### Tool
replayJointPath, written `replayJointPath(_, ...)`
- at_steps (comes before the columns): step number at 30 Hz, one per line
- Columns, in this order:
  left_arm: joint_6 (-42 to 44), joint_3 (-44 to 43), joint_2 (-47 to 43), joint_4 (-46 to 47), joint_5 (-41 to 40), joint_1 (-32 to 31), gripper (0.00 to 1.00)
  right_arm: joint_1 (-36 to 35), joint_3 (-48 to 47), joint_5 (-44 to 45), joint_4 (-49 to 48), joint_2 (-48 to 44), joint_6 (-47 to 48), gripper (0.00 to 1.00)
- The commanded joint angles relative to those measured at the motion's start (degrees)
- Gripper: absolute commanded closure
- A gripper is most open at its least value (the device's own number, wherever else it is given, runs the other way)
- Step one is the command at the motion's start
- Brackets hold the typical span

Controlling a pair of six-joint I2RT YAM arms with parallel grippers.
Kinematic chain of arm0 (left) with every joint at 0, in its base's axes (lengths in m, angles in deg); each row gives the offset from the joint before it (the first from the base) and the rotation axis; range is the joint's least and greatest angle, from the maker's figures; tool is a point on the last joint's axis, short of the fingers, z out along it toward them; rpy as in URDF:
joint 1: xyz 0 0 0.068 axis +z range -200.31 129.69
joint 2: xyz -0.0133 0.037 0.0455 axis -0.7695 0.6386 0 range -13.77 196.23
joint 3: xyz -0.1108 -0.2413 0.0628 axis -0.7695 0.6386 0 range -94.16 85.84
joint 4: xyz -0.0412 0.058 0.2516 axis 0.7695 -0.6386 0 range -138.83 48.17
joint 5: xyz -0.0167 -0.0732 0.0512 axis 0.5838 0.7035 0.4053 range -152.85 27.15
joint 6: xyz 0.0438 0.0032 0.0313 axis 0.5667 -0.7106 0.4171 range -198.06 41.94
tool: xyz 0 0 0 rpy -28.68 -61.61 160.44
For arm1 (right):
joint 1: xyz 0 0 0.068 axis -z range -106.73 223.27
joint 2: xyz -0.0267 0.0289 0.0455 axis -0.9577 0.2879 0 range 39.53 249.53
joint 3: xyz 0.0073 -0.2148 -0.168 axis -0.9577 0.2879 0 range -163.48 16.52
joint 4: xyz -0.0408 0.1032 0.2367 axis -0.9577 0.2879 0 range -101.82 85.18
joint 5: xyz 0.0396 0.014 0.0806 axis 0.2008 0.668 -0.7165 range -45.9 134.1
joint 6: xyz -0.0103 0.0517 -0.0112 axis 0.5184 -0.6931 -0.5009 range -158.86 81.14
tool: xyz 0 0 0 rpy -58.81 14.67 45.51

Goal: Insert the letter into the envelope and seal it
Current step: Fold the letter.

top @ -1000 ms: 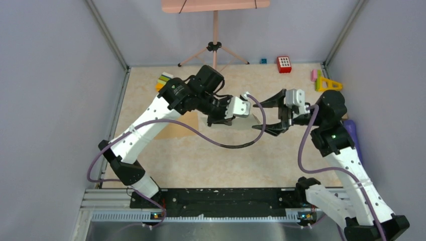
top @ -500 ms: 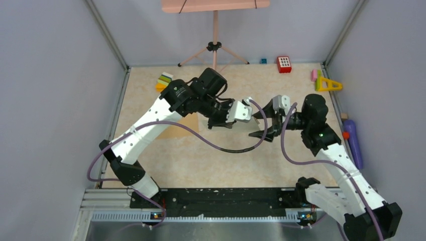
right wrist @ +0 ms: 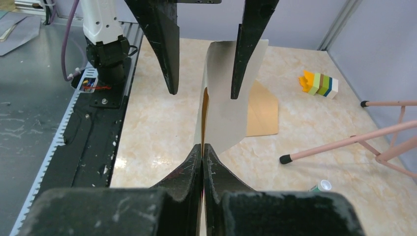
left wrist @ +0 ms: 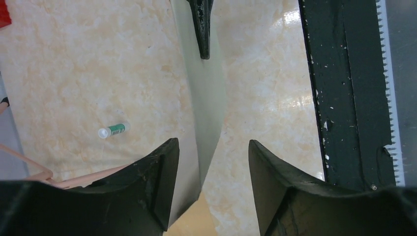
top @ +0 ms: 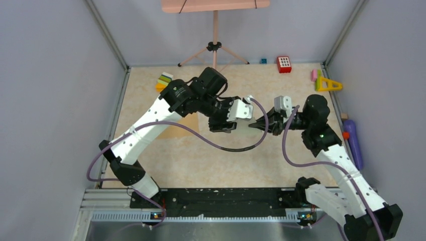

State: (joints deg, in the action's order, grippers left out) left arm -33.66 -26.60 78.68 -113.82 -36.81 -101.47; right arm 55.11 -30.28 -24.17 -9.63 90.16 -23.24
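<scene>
Far left, rear of table point(top: 201, 160): stack of coloured blocks point(top: 164, 79).
Envelope point(top: 177, 129): lies flat on the table, partly under the left arm, well apart from the letter.
Left gripper point(top: 224, 122): jaws wide apart. The sheet passes between them, close against one finger (contact cannot be told) and clear of the other. It grips nothing.
Letter point(right wrist: 227, 115): off the table at mid-table, upright and slightly bowed, spanning the gap between the two grippers.
Right gripper point(right wrist: 202, 153): fingers pressed together on the letter's near edge, no gap showing.
Glue stick point(left wrist: 113, 130): lies on the table near the pink tripod foot.
Right rear: red block point(top: 284, 64) and yellow triangular piece point(top: 329, 84). Purple object point(top: 352, 135) at the right edge.
</scene>
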Motion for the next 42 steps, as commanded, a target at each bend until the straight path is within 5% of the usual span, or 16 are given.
replayJointPath(1, -3.06, -2.35, -1.28, 6.14, 0.72, -0.26, 0.4, -0.36, 0.95, 0.57, -5.0, -0.5, -1.49, 1.0)
replayJointPath(5, -6.03, -4.78, -0.11, 8.59, 2.59, -0.26, 0.46, -0.38, 1.4, 1.67, -5.87, -0.31, -1.99, 1.0)
replayJointPath(13, -7.19, -8.16, 2.9, 7.57, 5.25, -0.71, 0.99, -0.36, 2.06, 3.33, -7.18, -0.43, -2.58, 1.0)
replayJointPath(17, -6.81, -8.03, 3.51, 7.27, 4.77, -1.46, 1.0, -0.35, 2.16, 4.37, -7.38, -0.43, -2.52, 1.0)
replayJointPath(18, -6.92, -8.28, 3.53, 7.41, 4.68, -1.56, 0.91, -0.31, 2.16, 4.52, -7.38, -0.43, -2.52, 1.0)
replayJointPath(21, -8.24, -9.41, 3.65, 8.19, 5.09, -1.66, 0.37, -0.39, 2.24, 4.64, -7.46, -0.33, -2.52, 1.0)
replayJointPath(26, -10.52, -11.17, 4.59, 9.47, 6.1, -1.8, 0.33, -0.36, 2.25, 4.92, -7.38, -0.24, -2.35, 1.0)
replayJointPath(28, -11.56, -11.15, 5.1, 10.72, 5.59, -1.84, 0.45, -0.38, 2.25, 4.83, -7.47, -0.09, -2.39, 1.0)
replayJointPath(31, -13.08, -11.5, 6.15, 11.83, 5.17, -2.14, 0.99, -0.34, 2.4, 5.1, -7.4, 0.12, -2.23, 1.0)
replayJointPath(35, -13.31, -12.5, 7.13, 11.61, 5.11, -2.78, 1.0, -0.33, 2.38, 5.66, -7.21, -0.05, -1.73, 1.0)
replayJointPath(36, -13.42, -12.72, 7.21, 11.56, 5.22, -2.88, 0.95, -0.32, 2.34, 5.72, -7.21, -0.02, -1.73, 1.0)
replayJointPath(40, -13.56, -13.3, 7.45, 11.52, 4.88, -3.23, 0.33, -0.34, 2.42, 5.9, -7.12, -0.09, -1.57, 1.0)
replayJointPath(42, -13.65, -13.62, 7.6, 11.48, 4.52, -3.31, 0.29, -0.37, 2.42, 5.89, -7.06, -0.17, -1.55, 1.0)
